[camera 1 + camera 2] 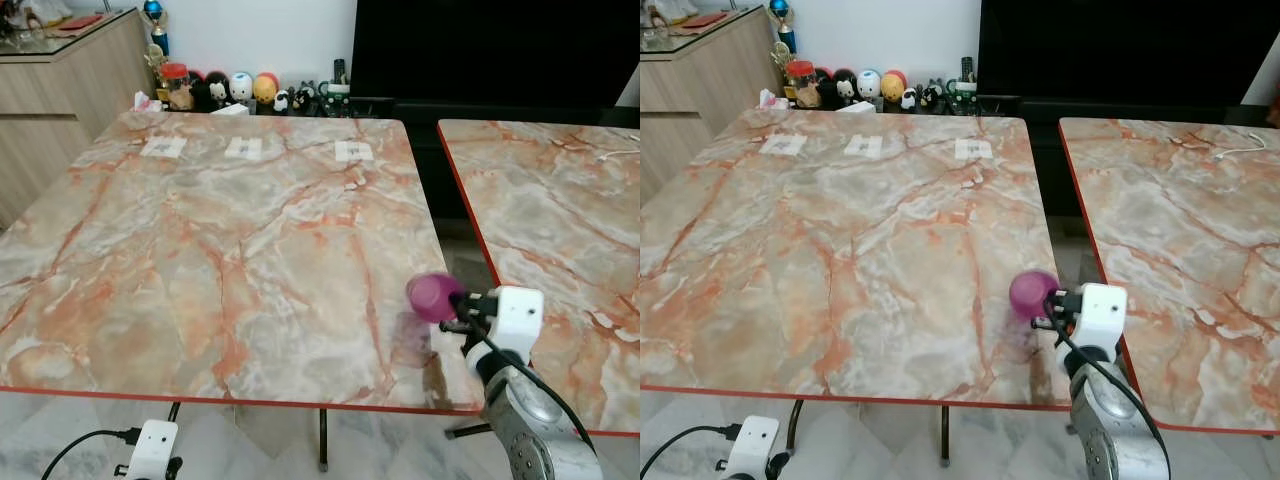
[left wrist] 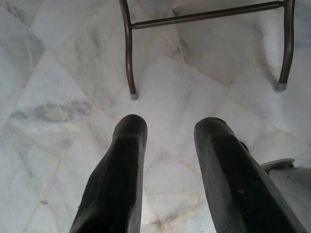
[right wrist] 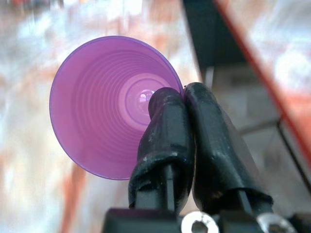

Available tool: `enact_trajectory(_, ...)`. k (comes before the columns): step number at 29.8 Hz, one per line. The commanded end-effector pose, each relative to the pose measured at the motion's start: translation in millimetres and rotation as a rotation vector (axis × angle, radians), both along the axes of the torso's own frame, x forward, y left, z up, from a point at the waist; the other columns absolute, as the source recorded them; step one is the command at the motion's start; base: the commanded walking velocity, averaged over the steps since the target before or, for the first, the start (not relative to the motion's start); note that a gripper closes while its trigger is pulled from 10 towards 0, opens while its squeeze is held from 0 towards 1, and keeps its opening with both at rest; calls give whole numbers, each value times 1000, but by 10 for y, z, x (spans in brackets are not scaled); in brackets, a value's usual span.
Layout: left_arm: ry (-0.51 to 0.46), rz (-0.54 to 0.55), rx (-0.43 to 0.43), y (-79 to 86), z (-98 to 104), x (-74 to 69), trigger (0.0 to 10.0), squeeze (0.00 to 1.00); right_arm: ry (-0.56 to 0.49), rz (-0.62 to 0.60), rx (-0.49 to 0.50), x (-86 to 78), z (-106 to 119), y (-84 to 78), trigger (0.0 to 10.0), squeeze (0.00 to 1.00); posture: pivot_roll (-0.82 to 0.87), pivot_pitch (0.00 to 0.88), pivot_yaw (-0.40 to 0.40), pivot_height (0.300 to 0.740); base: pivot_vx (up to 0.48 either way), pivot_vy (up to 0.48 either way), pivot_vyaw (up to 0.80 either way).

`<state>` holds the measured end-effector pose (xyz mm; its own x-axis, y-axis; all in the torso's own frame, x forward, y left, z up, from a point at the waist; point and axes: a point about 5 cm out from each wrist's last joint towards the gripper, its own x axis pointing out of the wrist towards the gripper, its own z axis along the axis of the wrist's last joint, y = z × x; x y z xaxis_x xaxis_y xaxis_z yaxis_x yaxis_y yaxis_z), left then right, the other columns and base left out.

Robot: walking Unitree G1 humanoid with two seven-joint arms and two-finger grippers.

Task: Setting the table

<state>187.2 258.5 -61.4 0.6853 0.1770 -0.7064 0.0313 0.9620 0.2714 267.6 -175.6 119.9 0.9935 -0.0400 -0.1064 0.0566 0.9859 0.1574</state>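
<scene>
purple cup [image 1: 433,296] pinched over marble table [image 1: 200,250], figurines [image 1: 240,90] behind

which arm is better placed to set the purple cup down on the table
Right. The right gripper is shut on the rim of the purple cup, above the near right corner of the marble table. The left gripper hangs open below the table edge, pointing at the floor.

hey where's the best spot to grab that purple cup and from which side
By its rim, from the open mouth side. The purple cup is thin-walled and tapers to a narrow base, so a pinch across the wall, one finger inside and one outside, likely holds best. The right gripper grips it this way now, above the near right corner of the marble table. The left gripper hangs over the floor.
</scene>
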Motion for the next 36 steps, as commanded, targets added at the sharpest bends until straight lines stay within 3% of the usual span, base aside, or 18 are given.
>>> enact_trajectory(1,8,-18,5,-30,-20,-21,10000,0,-71,-67,-39,6,96,-69,0,0,133,1,-34,740,0,0,0)
enact_trajectory(5,12,-12,-6,-61,-33,-25,10000,0,-154,-166,-93,-2,166,-147,0,0,121,4,-38,740,0,0,0)
enact_trajectory(6,11,-5,-11,-67,-36,-26,10000,0,-168,-179,-95,-1,177,-158,4078,0,121,4,-38,740,0,0,0)
enact_trajectory(7,9,0,-15,-71,-38,-27,10000,0,-177,-187,-98,0,185,-165,4078,0,121,4,-38,740,0,0,0)
enact_trajectory(8,5,12,-25,-82,-43,-31,10000,0,-195,-188,-107,7,209,-169,10000,0,115,5,-41,740,0,0,0)
enact_trajectory(16,18,-4,-26,-147,-71,-45,10000,0,-246,-187,-97,50,258,-162,10000,0,109,0,-48,740,0,-40,0)
enact_trajectory(25,27,-10,-28,-187,-95,-70,10000,0,-293,-198,-115,44,297,-186,10000,0,102,0,-48,740,0,-480,0)
enact_trajectory(36,43,-8,-22,-101,-95,-121,10000,0,-322,-237,-131,37,332,-279,10000,0,100,0,-45,740,0,-480,0)
